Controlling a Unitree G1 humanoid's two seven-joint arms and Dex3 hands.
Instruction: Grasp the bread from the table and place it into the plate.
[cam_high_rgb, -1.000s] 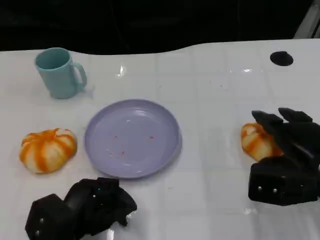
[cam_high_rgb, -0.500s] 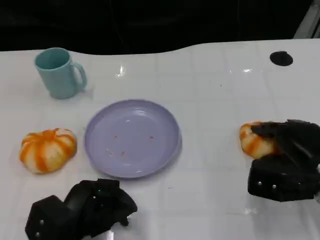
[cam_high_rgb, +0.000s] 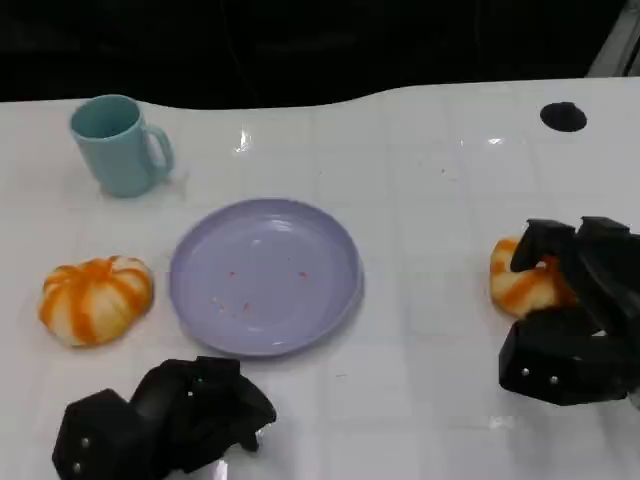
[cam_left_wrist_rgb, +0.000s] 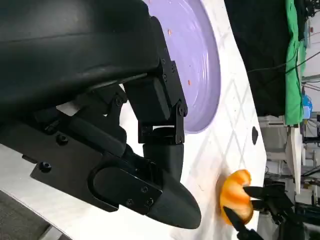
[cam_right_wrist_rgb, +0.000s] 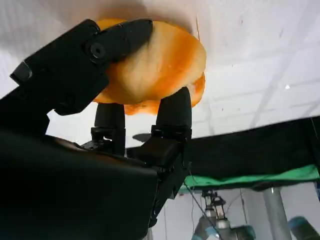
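Note:
An orange-and-white striped bread (cam_high_rgb: 522, 282) lies on the white table at the right, and my right hand (cam_high_rgb: 575, 310) grips it, fingers curled over its top. In the right wrist view the fingers (cam_right_wrist_rgb: 115, 42) wrap the bread (cam_right_wrist_rgb: 155, 70) from both sides. A second striped bread (cam_high_rgb: 95, 299) lies on the table left of the lilac plate (cam_high_rgb: 265, 275), which holds only crumbs. My left hand (cam_high_rgb: 165, 418) rests near the table's front edge, fingers curled in with nothing in them; the left wrist view shows the hand (cam_left_wrist_rgb: 125, 150), the plate (cam_left_wrist_rgb: 200, 65) and the far bread (cam_left_wrist_rgb: 235, 196).
A light blue mug (cam_high_rgb: 120, 146) stands at the back left. A small black disc (cam_high_rgb: 563, 116) lies at the back right. The table's far edge borders a dark backdrop. Open white surface lies between the plate and the right-hand bread.
My right hand's fingers have closed down over the right-hand bread, from spread above it to wrapped around it. The left hand and the other things have stayed put.

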